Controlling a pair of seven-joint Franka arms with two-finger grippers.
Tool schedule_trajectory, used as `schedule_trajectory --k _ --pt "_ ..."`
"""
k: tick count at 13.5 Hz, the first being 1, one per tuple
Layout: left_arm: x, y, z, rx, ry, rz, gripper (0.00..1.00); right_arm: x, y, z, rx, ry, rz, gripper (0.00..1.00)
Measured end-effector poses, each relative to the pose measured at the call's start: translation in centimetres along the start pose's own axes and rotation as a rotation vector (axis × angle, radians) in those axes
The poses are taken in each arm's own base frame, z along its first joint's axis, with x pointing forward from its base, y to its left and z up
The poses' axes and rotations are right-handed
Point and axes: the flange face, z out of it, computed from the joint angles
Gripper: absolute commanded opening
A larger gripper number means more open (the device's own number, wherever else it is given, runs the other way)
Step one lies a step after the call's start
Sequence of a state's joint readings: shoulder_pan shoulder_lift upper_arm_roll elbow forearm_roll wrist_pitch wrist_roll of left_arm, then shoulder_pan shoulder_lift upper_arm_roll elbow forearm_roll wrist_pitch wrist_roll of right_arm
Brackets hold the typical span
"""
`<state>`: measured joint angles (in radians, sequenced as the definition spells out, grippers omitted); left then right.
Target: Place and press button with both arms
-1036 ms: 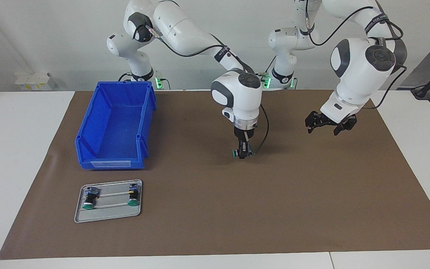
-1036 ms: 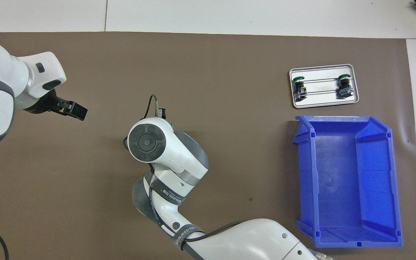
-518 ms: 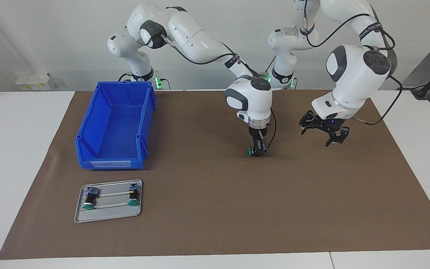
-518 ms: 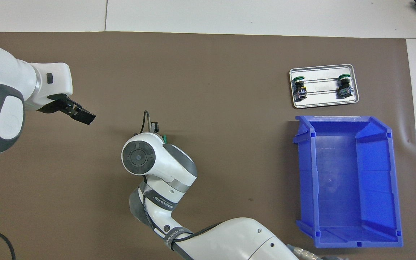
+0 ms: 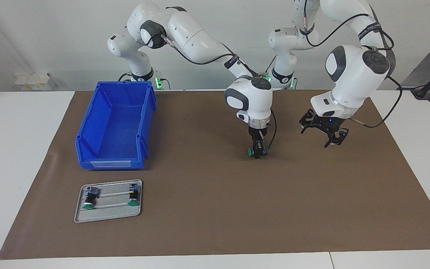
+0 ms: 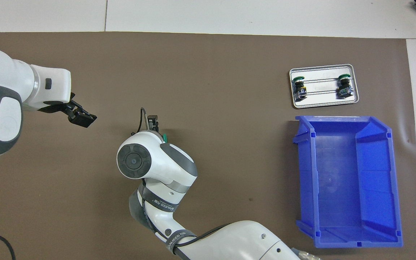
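CHANGE: right arm [image 5: 200,37] has brought the button [image 5: 251,151] low onto the brown mat [image 5: 215,209], mid-bench, 3 o'clock of the blue bin [image 5: 114,123] in the facing view | JAWS: right's cannot tell; left's open, empty | LEFT: left arm [image 5: 357,71] has edged closer, button at its 8 o'clock | MEANS: placing likely near done, press pending

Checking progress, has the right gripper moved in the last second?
Yes. The right gripper lowered the button toward the brown mat.
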<state>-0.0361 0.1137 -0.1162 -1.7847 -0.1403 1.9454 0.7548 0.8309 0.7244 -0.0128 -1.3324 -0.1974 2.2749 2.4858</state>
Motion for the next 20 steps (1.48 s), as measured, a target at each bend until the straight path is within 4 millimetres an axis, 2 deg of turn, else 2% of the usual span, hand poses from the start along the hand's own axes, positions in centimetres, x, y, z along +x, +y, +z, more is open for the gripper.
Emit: schedule_trajectory --k 2,4,6,9,12,14,16,18,20 --pt "0.1 0.3 0.7 -0.033 0.037 0.075 1.00 1.8 -1.8 -2.9 0.008 0.009 -0.047 1.00" --pt "0.0 0.8 2.3 -0.060 0.087 0.168 1.00 6.0 -4.4 -5.4 0.020 0.018 -0.132 1.00" --pt "0.1 2.3 4.4 -0.062 0.110 0.239 1.00 12.2 -6.9 -7.9 0.022 0.041 -0.242 1.00" --pt "1.0 6.4 7.6 -0.031 0.123 0.306 0.99 22.4 -10.3 -11.2 0.022 0.079 -0.423 1.00" --pt "2.1 9.8 9.7 -0.003 0.138 0.360 0.96 30.6 -12.7 -12.3 0.000 0.116 -0.662 1.00" --pt "2.5 10.9 10.4 0.005 0.143 0.380 0.93 35.6 -13.9 -12.4 -0.044 0.136 -0.858 1.00" --pt "2.7 11.4 11.6 0.017 0.149 0.397 0.94 40.2 -14.5 -13.6 -0.103 0.140 -1.039 1.00" --pt "3.1 11.9 13.7 0.026 0.151 0.407 0.94 44.0 -14.6 -16.5 -0.131 0.108 -1.119 1.00" --pt "3.6 12.3 15.7 0.028 0.149 0.416 0.94 47.1 -13.8 -20.2 -0.168 0.079 -1.203 1.00"
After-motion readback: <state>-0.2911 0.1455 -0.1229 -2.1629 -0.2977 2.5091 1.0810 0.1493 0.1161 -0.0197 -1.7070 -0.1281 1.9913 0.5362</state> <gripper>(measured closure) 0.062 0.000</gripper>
